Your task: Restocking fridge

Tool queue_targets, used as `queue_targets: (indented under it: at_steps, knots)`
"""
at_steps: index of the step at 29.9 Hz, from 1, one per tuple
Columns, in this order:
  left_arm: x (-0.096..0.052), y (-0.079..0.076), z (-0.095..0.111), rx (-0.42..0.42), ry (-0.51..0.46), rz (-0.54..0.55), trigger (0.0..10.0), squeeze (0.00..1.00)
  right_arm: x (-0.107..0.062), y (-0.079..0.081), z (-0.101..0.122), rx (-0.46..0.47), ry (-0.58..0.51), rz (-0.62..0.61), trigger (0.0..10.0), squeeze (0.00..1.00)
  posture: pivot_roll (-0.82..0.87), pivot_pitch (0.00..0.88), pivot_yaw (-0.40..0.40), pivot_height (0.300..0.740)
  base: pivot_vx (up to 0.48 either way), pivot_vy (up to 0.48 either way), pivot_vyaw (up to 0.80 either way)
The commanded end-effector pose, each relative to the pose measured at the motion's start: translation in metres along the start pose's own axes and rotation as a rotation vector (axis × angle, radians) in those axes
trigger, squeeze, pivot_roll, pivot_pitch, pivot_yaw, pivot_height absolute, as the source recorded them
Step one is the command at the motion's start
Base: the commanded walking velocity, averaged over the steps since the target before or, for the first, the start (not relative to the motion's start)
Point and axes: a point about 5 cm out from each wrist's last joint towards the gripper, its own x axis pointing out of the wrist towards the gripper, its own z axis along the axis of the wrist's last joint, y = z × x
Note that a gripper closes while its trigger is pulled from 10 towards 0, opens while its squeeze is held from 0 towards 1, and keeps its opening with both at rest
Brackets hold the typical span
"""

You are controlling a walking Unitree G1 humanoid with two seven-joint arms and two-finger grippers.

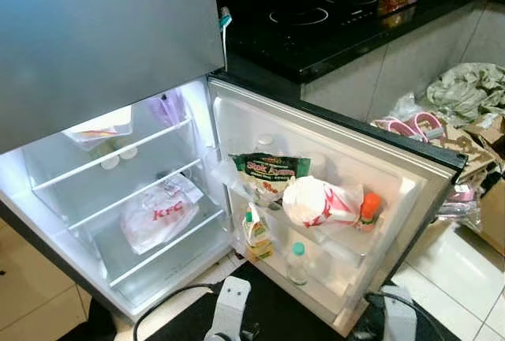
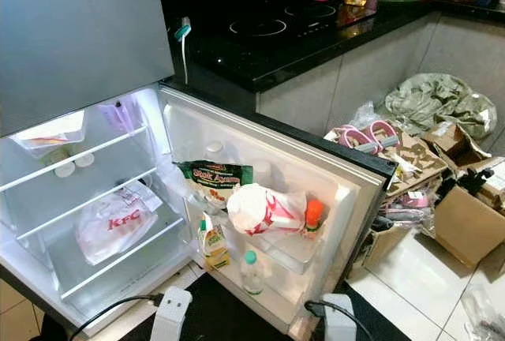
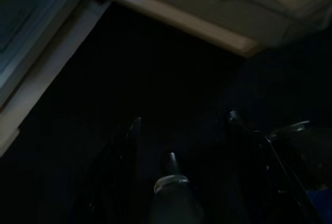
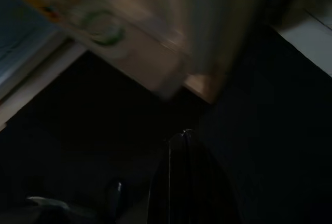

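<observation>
You face a black bench [image 2: 260, 65] with an inset hob [image 2: 256, 27]; pale tiled floor [image 2: 410, 266] at your right; cardboard boxes [image 2: 465, 222] and crumpled cloth [image 2: 434, 104] near it.

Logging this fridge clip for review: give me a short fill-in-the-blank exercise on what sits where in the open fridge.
1. The white plastic bag on the fridge's shelf has ____ printed on it in red.
2. The green snack packet sits in the fridge ____ rack.
3. The small bottle at the right end of that rack has an ____ cap.
4. The clear bottle in the lowest door rack has a ____ cap.

Missing words: KFC; door; orange; green
</observation>
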Motion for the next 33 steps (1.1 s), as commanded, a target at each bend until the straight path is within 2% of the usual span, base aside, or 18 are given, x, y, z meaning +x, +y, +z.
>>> queue_targets:
  at_steps: [1, 10, 25, 26, 27, 28, 29, 33]
  knots:
    - [-0.003, 0.004, -0.008, -0.035, 0.027, 0.022, 10.0, 0.00, 0.000, 0.000, 0.002, 0.012, -0.027, -0.010, 10.0, 0.00, -0.08, 0.077, 0.057, 0.740, 0.000, 0.000, 0.00]
    - [-0.003, 0.001, -0.012, -0.093, 0.040, 0.036, 10.0, 0.00, -0.003, -0.009, -0.001, 0.034, -0.034, -0.050, 10.0, 0.00, -0.10, 0.077, 0.050, 0.740, 0.000, 0.000, 0.00]
    - [-0.006, -0.001, -0.021, -0.092, 0.048, 0.048, 10.0, 0.00, -0.003, -0.013, 0.005, -0.014, -0.038, -0.050, 10.0, 0.00, -0.12, 0.073, 0.035, 0.740, 0.000, -0.377, 0.00]
    - [-0.008, 0.034, 0.002, -0.086, -0.040, 0.053, 10.0, 0.00, -0.004, -0.015, 0.004, -0.019, -0.036, -0.053, 10.0, 0.00, -0.12, 0.073, 0.031, 0.740, 0.000, -0.398, 0.00]
    - [-0.010, 0.046, 0.010, -0.083, -0.072, 0.053, 10.0, 0.00, -0.004, -0.015, 0.004, -0.019, -0.035, -0.054, 10.0, 0.00, -0.12, 0.073, 0.031, 0.740, 0.000, -0.398, 0.00]
    - [-0.010, 0.046, 0.010, -0.083, -0.072, 0.053, 10.0, 0.00, -0.004, -0.015, 0.004, -0.019, -0.035, -0.054, 10.0, 0.00, -0.12, 0.073, 0.031, 0.740, 0.000, -0.398, 0.00]
    - [-0.012, 0.053, 0.016, -0.081, -0.094, 0.051, 10.0, 0.00, -0.004, -0.016, 0.004, -0.021, -0.033, -0.054, 10.0, 0.00, -0.12, 0.072, 0.030, 0.740, 0.000, -0.394, 0.00]
    - [-0.012, 0.054, 0.018, -0.081, -0.104, 0.050, 10.0, 0.00, -0.004, -0.016, 0.004, -0.027, -0.032, -0.054, 10.0, 0.00, -0.12, 0.072, 0.026, 0.740, 0.000, -0.398, 0.00]
